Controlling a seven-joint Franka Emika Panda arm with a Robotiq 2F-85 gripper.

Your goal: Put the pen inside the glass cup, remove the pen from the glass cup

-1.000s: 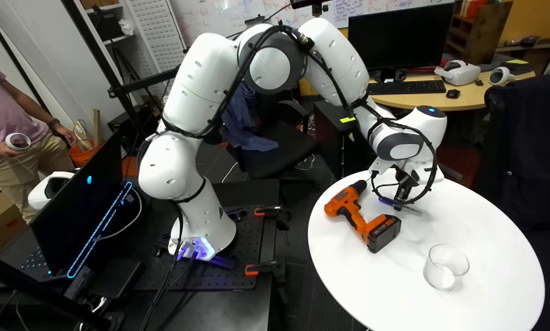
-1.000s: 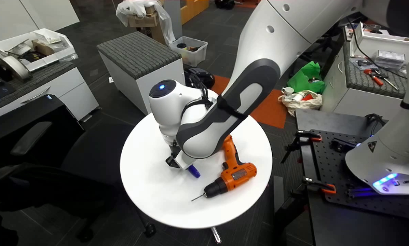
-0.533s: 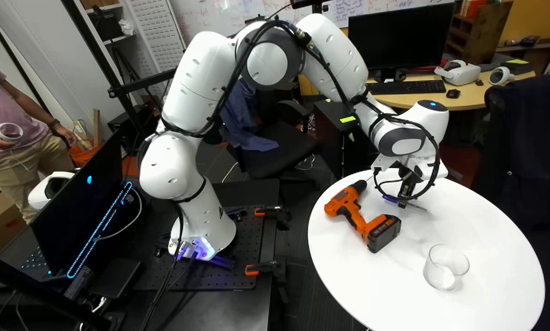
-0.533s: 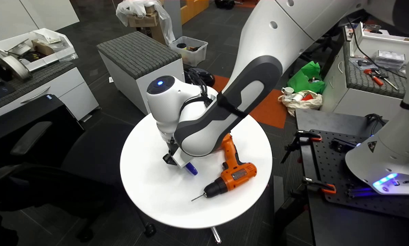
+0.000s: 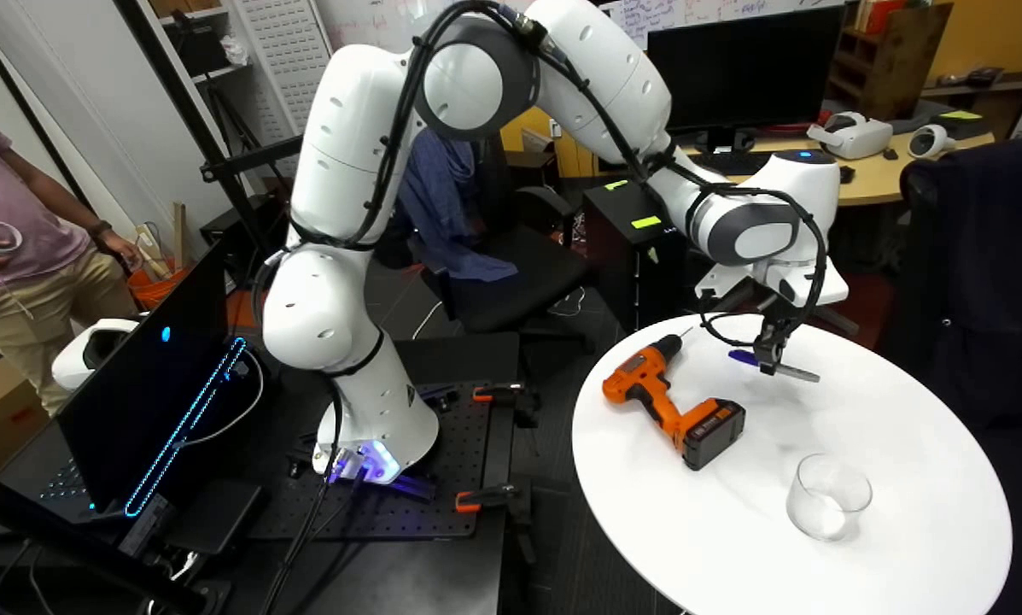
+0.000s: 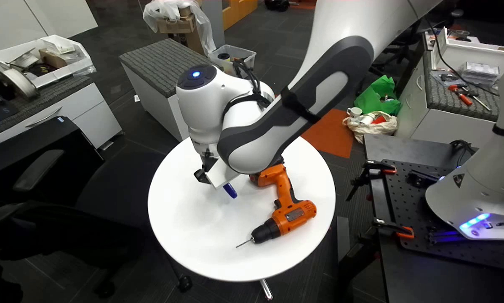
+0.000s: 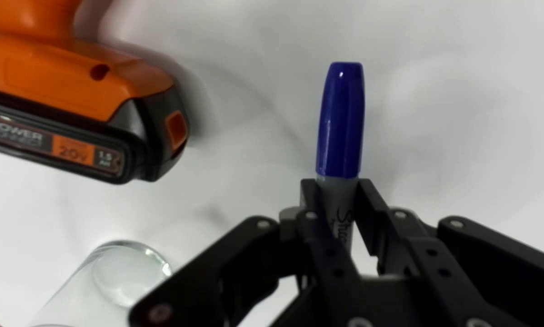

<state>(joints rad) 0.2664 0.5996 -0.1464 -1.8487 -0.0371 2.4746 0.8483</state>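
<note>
In both exterior views we saw the round white table (image 5: 929, 444) brightly, almost evenly lit to its edge, and the black bench (image 5: 417, 576) much darker, with a blue-violet light (image 5: 381, 461) glowing some way in from its table-side edge. In the wrist view we found soft grey shadows (image 7: 199, 100), a pinpoint of glare on the pen (image 7: 340, 122), highlights curving along the glass cup (image 7: 112, 279), and blur over the power drill (image 7: 76, 104) and the nearest parts of the gripper (image 7: 338, 200).
</note>
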